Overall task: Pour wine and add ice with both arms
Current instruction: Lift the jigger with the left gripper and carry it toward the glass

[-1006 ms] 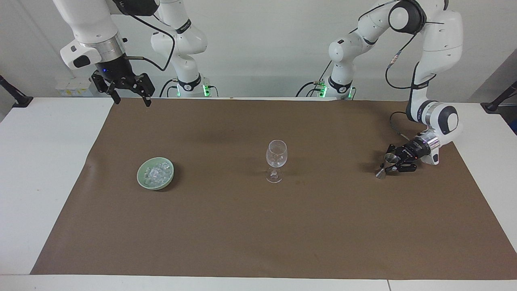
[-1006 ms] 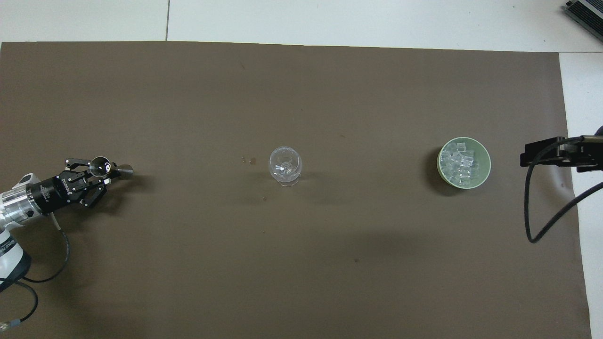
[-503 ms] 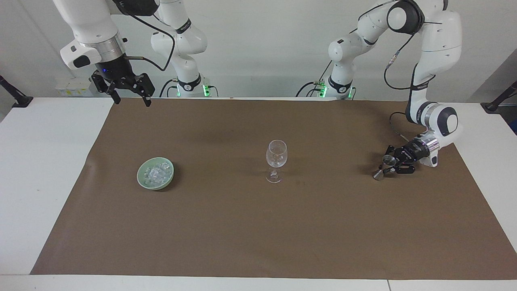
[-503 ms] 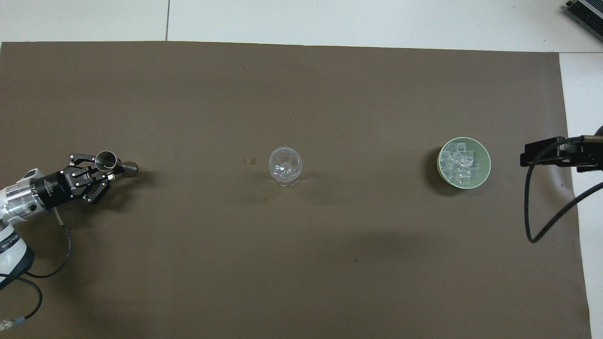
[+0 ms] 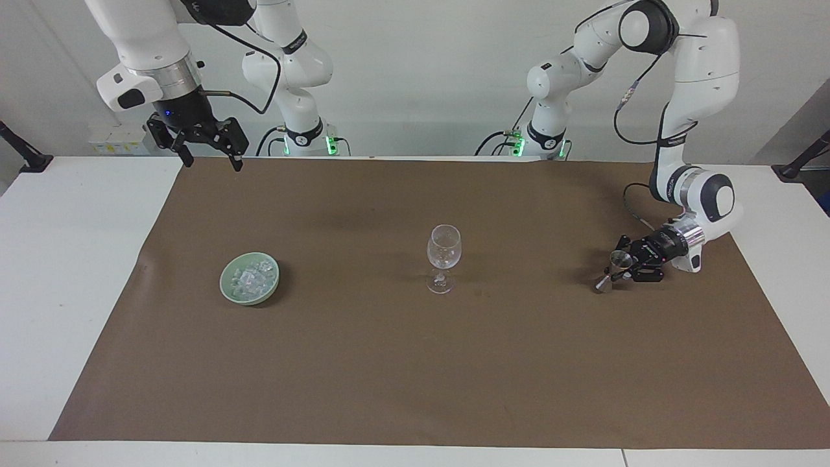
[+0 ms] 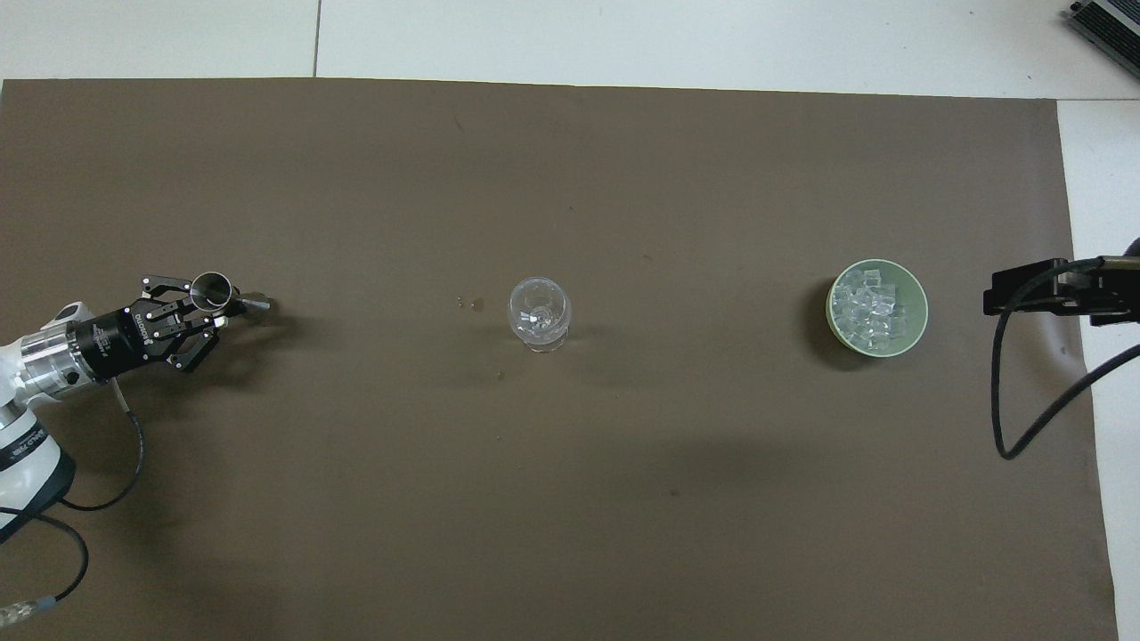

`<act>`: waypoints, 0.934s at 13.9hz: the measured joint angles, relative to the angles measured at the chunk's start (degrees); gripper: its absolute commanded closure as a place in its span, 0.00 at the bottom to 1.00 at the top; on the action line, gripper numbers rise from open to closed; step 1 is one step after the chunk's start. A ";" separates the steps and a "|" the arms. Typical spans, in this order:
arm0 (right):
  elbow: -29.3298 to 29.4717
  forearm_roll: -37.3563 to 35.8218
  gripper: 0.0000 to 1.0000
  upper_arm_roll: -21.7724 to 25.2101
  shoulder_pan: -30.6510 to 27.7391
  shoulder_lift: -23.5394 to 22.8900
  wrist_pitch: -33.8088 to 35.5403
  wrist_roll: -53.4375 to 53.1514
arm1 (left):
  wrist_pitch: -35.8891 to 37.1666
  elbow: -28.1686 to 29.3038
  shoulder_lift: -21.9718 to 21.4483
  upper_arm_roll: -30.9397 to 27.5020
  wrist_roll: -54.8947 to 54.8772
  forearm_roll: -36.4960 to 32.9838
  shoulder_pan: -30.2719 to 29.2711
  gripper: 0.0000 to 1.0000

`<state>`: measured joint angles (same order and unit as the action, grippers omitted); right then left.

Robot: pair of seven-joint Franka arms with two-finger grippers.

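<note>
A clear wine glass [image 5: 443,250] stands upright at the middle of the brown mat; it also shows in the overhead view [image 6: 538,312]. A pale green bowl [image 5: 228,288] holding the ice [image 5: 250,277] sits toward the right arm's end; the overhead view shows the bowl [image 6: 921,313] and the ice [image 6: 868,307]. My left gripper [image 5: 619,266] is low over the mat at the left arm's end, shut on a small metal jigger [image 5: 611,271], which is about upright with its lower end just above the mat. The overhead view shows this gripper [image 6: 209,301] and the jigger [image 6: 214,289]. My right gripper [image 5: 207,159] waits raised over the mat's edge, fingers open.
The brown mat [image 5: 415,376] covers most of the white table [image 5: 65,259]. A few small stains [image 6: 472,304] lie on the mat beside the glass. A black cable [image 6: 1024,409] hangs from the right arm near the bowl.
My left gripper has moved with the jigger a little toward the glass and farther from the robots. The right arm, the glass and the bowl have not moved.
</note>
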<state>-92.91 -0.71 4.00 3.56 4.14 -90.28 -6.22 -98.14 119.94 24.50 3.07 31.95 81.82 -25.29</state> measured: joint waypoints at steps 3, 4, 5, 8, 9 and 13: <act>0.00 0.00 0.00 0.00 0.00 0.00 0.00 0.00 | -0.20 -0.54 -0.81 0.19 0.78 1.75 2.71 1.00; 0.00 0.00 0.00 0.00 0.00 0.00 0.00 0.00 | -0.72 -0.57 -1.25 0.21 1.06 2.42 3.81 1.00; 0.00 0.00 0.00 0.00 0.00 0.00 0.00 0.00 | -1.62 -0.58 -1.72 0.26 1.35 3.12 4.99 1.00; 0.00 0.00 0.00 0.00 0.00 0.00 0.00 0.00 | -4.53 -0.59 -2.93 0.36 1.69 5.48 8.94 1.00; 0.00 0.00 0.00 0.00 0.00 0.00 0.00 0.00 | -5.71 -0.59 -3.31 0.40 1.81 6.38 10.30 1.00; 0.00 0.00 0.00 0.00 0.00 0.00 0.00 0.00 | -10.16 -0.48 -4.92 0.47 2.55 9.88 15.43 1.00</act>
<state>-92.91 -0.71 4.00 3.56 4.14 -90.28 -6.22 -108.30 119.45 19.58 3.55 34.50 91.69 -9.86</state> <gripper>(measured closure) 0.000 0.784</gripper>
